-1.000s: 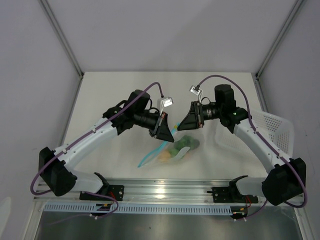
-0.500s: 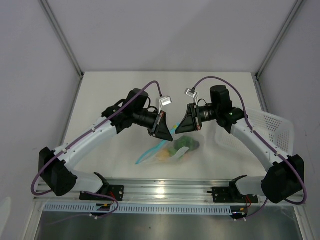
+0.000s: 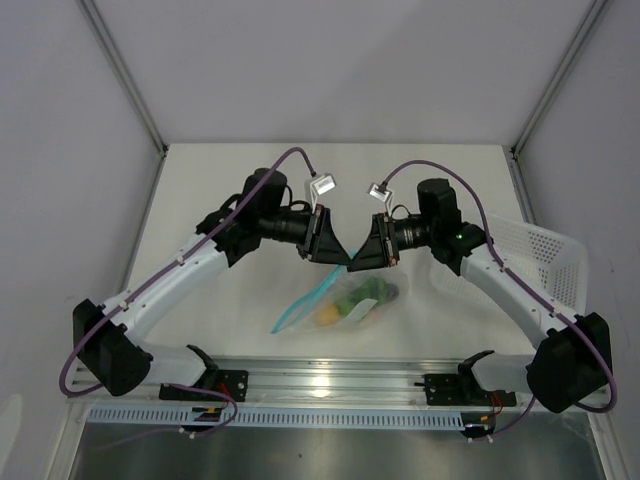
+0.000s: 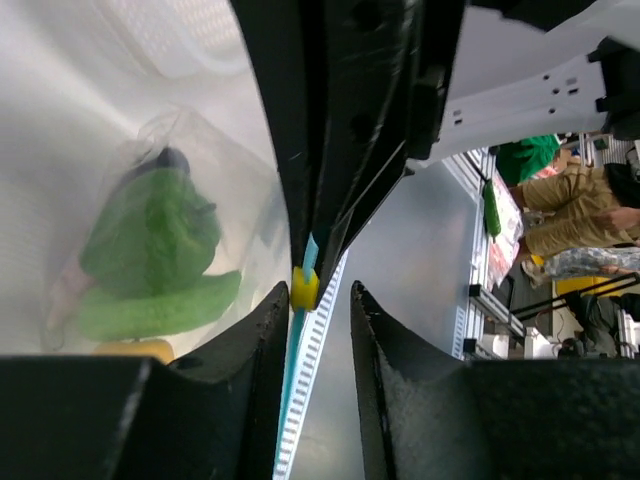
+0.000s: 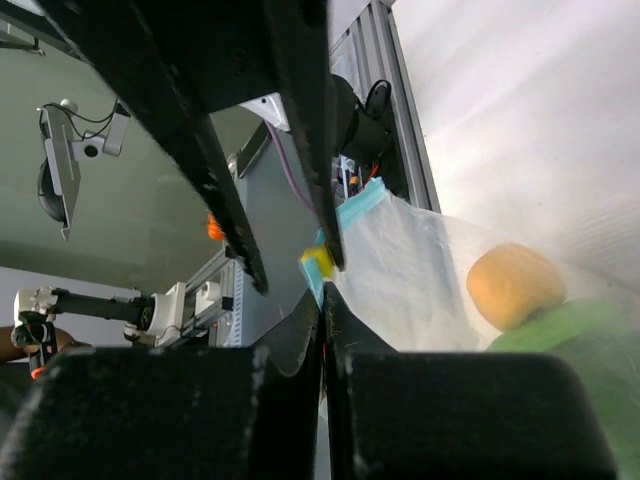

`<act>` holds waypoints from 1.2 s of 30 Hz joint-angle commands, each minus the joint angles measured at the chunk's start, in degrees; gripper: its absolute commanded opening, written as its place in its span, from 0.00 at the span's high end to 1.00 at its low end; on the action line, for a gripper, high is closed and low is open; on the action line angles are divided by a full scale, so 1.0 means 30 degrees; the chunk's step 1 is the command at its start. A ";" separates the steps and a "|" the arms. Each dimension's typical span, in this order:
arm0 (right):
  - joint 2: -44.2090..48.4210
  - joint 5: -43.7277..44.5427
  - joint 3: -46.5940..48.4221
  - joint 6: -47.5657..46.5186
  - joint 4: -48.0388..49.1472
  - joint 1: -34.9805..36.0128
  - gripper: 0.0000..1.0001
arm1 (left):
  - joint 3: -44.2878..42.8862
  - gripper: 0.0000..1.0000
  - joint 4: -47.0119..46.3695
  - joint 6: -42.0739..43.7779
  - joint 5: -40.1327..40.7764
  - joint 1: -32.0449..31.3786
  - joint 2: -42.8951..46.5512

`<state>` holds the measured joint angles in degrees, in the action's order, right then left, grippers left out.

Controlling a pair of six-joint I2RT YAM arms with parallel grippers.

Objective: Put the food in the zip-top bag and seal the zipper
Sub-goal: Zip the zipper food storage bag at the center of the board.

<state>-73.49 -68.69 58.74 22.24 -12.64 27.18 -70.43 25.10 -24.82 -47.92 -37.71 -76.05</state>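
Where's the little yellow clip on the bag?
In the left wrist view, the yellow clip sits mid-frame on the blue zipper, just right of the green food in the bag.

Looks like a robotics lab, judging by the white table (image 3: 230, 190) boxed in by plain panels (image 3: 350, 70) on metal posts, with an aluminium rail (image 3: 330, 378) along its near edge. Beyond that edge, shows more metal framework (image 5: 180, 300), a grey device on a bracket (image 5: 60, 170) and a seated person (image 4: 575, 205).
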 commanded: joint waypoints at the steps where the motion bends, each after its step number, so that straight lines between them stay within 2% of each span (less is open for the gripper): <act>1: 0.0709 0.0395 -0.0303 0.1433 0.2222 0.0110 1.00 | -0.0516 0.68 -0.2477 -0.0867 0.0037 0.0150 0.0800; 5: 0.0768 0.0453 -0.0332 0.1698 0.2515 0.0140 1.00 | -0.0574 0.77 -0.2859 -0.1102 -0.0519 0.0208 0.0537; 16: 0.0826 0.0396 -0.0419 0.2370 0.3246 0.0052 1.00 | -0.0574 0.79 -0.2158 -0.0810 -0.0288 0.0208 0.0243; 19: 0.0855 0.0366 -0.0420 0.2753 0.3512 0.0051 1.00 | -0.0663 0.74 -0.1367 -0.0371 0.0239 0.0208 0.0330; 22: 0.0855 0.0366 -0.0449 0.2782 0.3483 -0.0007 1.00 | -0.0692 0.65 -0.0839 -0.0019 0.0707 0.0208 0.0447; 25: 0.0826 0.0366 -0.0478 0.2811 0.3482 0.0022 1.00 | -0.0662 0.66 -0.0662 0.0070 0.1031 0.0237 0.0507; 30: 0.0885 0.0453 -0.0479 0.2724 0.3336 0.0052 1.00 | -0.0663 0.81 -0.0721 0.0070 0.1237 0.0266 0.0536; 34: 0.0885 0.0512 -0.0479 0.2577 0.3219 0.0110 1.00 | -0.0692 0.99 -0.0984 -0.0106 0.1238 0.0296 0.0536; 36: 0.0914 0.0629 -0.0595 0.2664 0.3451 0.0110 1.00 | -0.0603 0.99 -0.1072 -0.0194 0.1092 0.0325 0.0536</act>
<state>-72.42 -66.37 57.06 30.22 -4.82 27.24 -70.52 23.24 -26.33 -45.28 -37.30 -75.35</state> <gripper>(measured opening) 0.002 0.034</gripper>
